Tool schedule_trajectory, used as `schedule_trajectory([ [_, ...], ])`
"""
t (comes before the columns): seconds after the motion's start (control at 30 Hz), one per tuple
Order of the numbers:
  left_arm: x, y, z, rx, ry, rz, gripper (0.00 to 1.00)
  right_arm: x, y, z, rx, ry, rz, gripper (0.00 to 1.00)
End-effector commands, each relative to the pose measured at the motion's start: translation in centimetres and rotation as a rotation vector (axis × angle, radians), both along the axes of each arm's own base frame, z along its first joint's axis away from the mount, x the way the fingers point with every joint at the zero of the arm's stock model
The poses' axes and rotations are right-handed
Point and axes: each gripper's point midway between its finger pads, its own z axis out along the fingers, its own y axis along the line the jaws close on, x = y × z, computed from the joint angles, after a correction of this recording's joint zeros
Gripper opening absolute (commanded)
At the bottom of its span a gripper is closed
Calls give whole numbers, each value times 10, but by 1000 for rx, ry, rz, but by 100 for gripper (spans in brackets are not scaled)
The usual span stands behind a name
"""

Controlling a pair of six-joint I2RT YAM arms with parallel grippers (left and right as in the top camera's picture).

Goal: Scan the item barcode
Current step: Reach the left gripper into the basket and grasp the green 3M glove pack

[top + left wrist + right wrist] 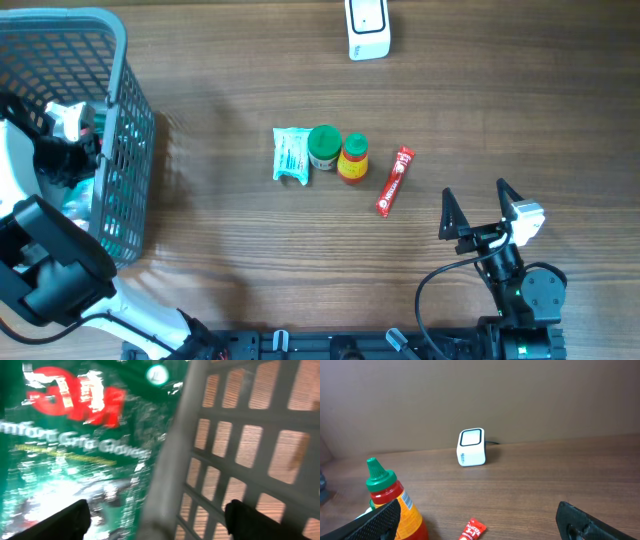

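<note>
The white barcode scanner [368, 30] [471, 447] stands at the table's far edge. A row of items lies mid-table: a teal and white packet [291, 155], a green-lidded jar [324, 146], a green-capped sauce bottle [353, 158] [390, 500] and a red tube [394, 180] [472, 531]. My left gripper [160, 522] is down inside the grey basket [120, 60], open. Between its fingers show a basket wall post [167, 475] and a shiny green glove package [75, 445]. My right gripper [475, 192] [480, 525] hovers open near the front right, empty, pointing at the scanner.
The basket fills the left end of the table, and its mesh wall [240, 435] is close against my left fingers. The left arm's white and black body [50, 270] reaches over the front left corner. Bare wood lies between the items and the scanner.
</note>
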Motion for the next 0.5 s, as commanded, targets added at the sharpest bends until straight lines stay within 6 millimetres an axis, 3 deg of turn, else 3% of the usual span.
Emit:
schedule_trajectory([
  [0.0,0,11,-7,61,20,4,81,0,-1,2,7,-7,-6,100],
  [0.17,0,49,-11,230,72,162,83,0,-1,2,7,-7,-6,100],
  [0.2,-1,50,-11,242,77,163,100,0,-1,2,7,-7,-6,100],
  [0.47,-4,49,-18,259,78,77,100,0,-1,2,7,-7,-6,99],
])
